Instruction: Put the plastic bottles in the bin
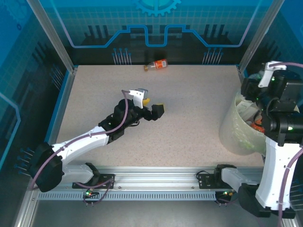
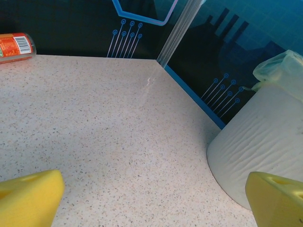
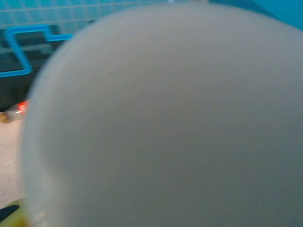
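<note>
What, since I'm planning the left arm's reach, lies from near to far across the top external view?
mounting rail → left gripper → plastic bottle → back wall. The bin overlaps the gripper in depth, so it is left out.

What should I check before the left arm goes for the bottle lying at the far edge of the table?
1. Left gripper open and empty: ok.
2. Bottle lying on its side by the back wall, alone: ok.
3. Table between gripper and bottle free of things: ok.
4. Bin upright at the right side: ok.
5. Space above the bin for a drop: not ok, the right arm hangs over it.
6. What the right arm holds: cannot tell, its wrist view is a grey blur.
</note>
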`<state>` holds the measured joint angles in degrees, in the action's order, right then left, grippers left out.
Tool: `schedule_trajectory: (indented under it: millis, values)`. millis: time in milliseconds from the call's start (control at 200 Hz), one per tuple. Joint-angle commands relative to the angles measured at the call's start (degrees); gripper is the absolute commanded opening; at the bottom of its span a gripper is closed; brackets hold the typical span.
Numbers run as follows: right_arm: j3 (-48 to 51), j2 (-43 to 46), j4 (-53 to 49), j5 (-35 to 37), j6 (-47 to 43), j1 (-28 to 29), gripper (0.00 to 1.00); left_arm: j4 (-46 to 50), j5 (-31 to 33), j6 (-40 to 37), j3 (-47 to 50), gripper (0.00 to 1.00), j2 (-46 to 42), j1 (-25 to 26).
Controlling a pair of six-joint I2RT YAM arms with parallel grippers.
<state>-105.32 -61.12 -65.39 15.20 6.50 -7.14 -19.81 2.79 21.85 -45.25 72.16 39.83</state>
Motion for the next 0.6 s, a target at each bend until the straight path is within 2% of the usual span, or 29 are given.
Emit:
schedule_trajectory:
  millis: [0, 110, 240, 330, 430, 590]
  values:
    - [-1.9, -3.4, -6.5, -8.2, -2.0, -6.6, 0.41, -2.1, 0.1, 2.4, 0.2, 0.99, 0.4, -1.0]
    - [-3.2, -6.7, -10.3, -10.8, -2.2, -10.3, 0.43, -1.4, 0.3, 2.8, 0.9, 0.99, -0.5, -1.6]
    - [-8.2, -12.9, -19.2, -8.6, -1.1, -11.6, 0.44, -0.7, 0.1, 3.9, 1.9, 0.99, -1.7, -3.0]
    - [-6.7, -15.5, -21.3, -7.6, -0.4, -11.6, 0.46, -0.2, -0.6, 4.5, 2.0, 0.99, -1.9, -4.0]
    - [-3.8, -17.3, -19.5, -6.9, 0.4, -11.9, 0.6, 0.1, -1.3, 5.2, 1.9, 0.99, -1.8, -4.8]
    - [-4.1, -18.7, -13.6, -8.2, 2.2, -15.8, 0.9, -0.2, -1.7, 6.0, 2.2, 0.99, -1.9, -5.0]
